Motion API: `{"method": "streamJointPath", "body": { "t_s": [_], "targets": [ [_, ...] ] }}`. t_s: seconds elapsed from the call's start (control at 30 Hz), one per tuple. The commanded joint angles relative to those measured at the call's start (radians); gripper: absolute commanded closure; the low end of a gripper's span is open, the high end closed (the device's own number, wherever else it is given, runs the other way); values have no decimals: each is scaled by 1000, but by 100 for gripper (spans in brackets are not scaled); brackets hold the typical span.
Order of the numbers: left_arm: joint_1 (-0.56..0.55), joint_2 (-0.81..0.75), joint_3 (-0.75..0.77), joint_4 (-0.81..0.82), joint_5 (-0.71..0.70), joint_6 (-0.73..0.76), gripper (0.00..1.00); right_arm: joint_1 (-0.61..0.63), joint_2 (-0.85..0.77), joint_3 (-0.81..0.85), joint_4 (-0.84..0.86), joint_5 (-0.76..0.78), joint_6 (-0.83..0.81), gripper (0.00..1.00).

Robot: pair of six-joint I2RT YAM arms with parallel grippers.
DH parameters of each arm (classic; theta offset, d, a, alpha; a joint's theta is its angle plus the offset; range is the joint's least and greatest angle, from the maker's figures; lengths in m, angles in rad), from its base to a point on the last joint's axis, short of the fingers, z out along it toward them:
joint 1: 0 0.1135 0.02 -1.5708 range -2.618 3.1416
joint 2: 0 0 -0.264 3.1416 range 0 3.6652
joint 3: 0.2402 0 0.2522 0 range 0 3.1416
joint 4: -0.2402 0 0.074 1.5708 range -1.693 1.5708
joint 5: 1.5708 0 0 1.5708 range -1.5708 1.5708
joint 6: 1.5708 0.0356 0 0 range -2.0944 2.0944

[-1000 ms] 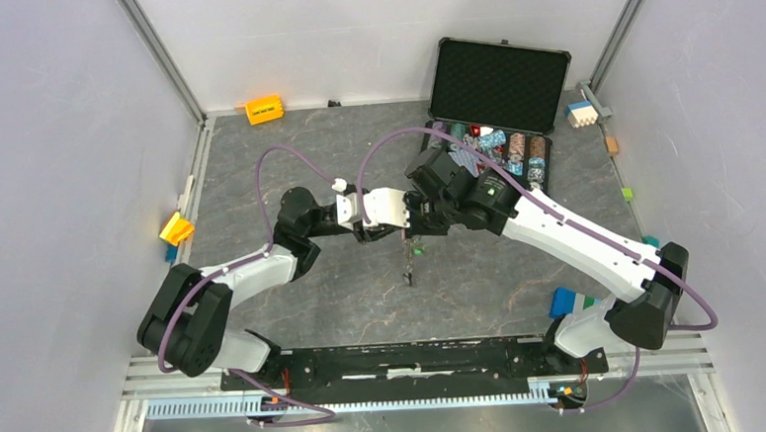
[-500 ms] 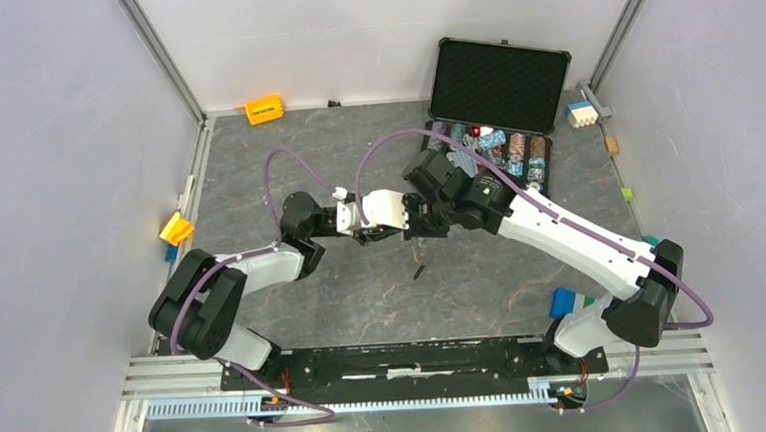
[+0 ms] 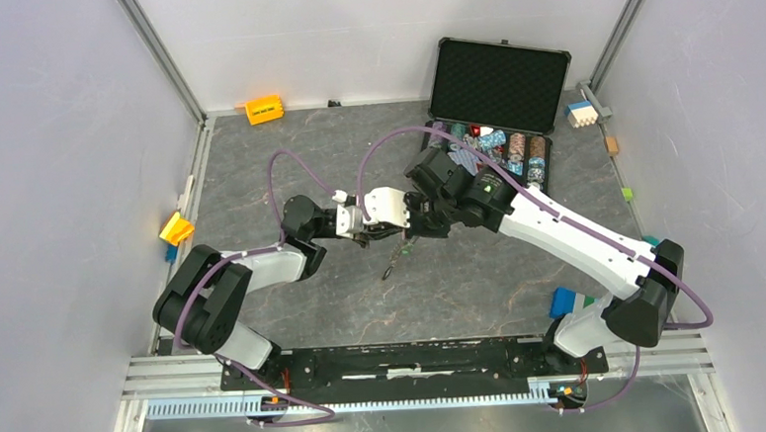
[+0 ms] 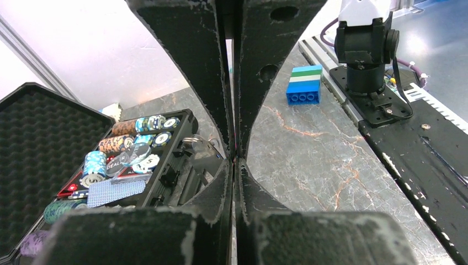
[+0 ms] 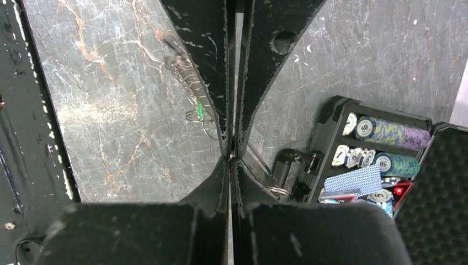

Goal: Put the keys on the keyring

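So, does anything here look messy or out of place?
The poker case: its chips aren't all in neat rows; a few lie loose over the playing cards. And a thin chain with a green tag trails off at a slant from where the left gripper and right gripper meet.

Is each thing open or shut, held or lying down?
Left gripper: shut.
Right gripper: shut.
Keyring: chain dangling below the two grippers; which one holds it is unclear.
Poker chip case: lid open, poker chips inside.
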State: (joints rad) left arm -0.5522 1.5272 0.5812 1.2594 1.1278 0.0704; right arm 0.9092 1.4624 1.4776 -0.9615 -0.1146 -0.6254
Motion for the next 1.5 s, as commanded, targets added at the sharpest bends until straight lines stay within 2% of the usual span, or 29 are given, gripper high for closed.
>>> {"method": "streamJointPath", "body": {
  "t_s": [0.0, 0.07, 0.1, 0.23, 0.3, 0.4, 0.67, 1.1, 1.3, 1.47],
  "targets": [
    [-9, 2, -7, 65, 1, -46, 98, -14, -10, 38, 46, -47, 11, 100],
    [-10, 1, -14, 95, -25, -97, 98, -32, -20, 24, 60, -56, 15, 100],
    [-9, 1, -20, 113, -44, -123, 98, -45, -30, 15, 68, -68, 15, 96],
    [-6, 2, -26, 189, -105, -248, 98, -133, -87, -50, 116, -206, 8, 71],
    [-8, 2, -24, 237, -106, -314, 98, -178, -125, -93, 146, -271, -3, 61],
    [-10, -13, -22, 270, -127, -392, 98, -238, -178, -170, 197, -348, -21, 55],
    [-11, -54, -20, 278, -193, -523, 98, -290, -267, -280, 310, -522, -11, 49],
    [-29, -39, -8, 296, -235, -619, 98, -296, -275, -352, 435, -634, 18, 50],
    [-40, -40, -8, 298, -236, -635, 98, -297, -257, -371, 460, -637, 19, 53],
    [-41, -45, -9, 298, -230, -637, 98, -303, -268, -406, 480, -638, 3, 66]
  ]
}}
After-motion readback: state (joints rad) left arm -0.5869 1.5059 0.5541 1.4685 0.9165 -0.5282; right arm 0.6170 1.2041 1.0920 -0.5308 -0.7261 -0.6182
